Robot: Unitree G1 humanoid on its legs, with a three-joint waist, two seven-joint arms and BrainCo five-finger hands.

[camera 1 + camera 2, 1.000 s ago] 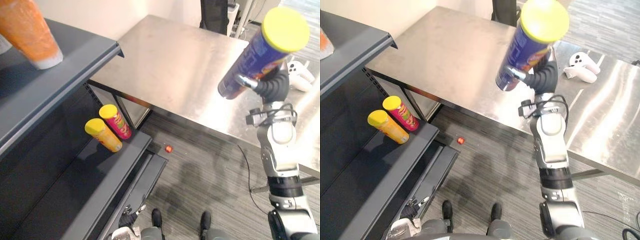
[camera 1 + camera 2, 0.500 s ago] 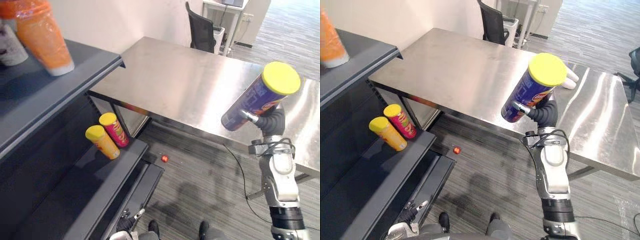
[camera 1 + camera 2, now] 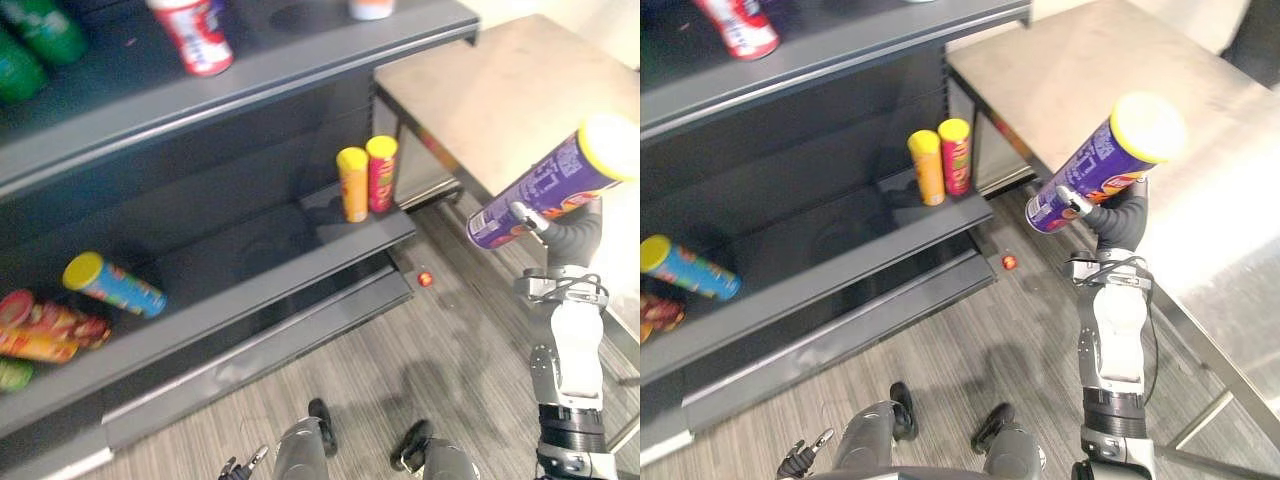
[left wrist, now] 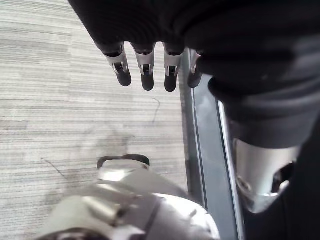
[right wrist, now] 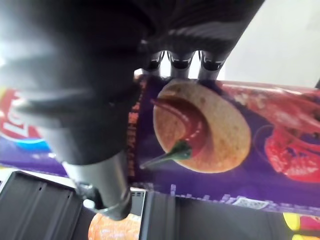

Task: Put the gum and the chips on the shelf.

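Chips can (image 3: 1092,168) in curled right hand (image 3: 1119,216); well off shelf (image 3: 890,260) edge

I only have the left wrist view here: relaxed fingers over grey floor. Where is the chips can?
Observer: The right hand holds a purple chips can, fingers curled round it, tilted in the air by the steel table.
Reviewer: Anything on the shelf yet?
Observer: A yellow can and a red can stand upright together at the end of the lower shelf.
Reviewer: The floor?
Observer: A small red thing lies there, near the shelf's corner.
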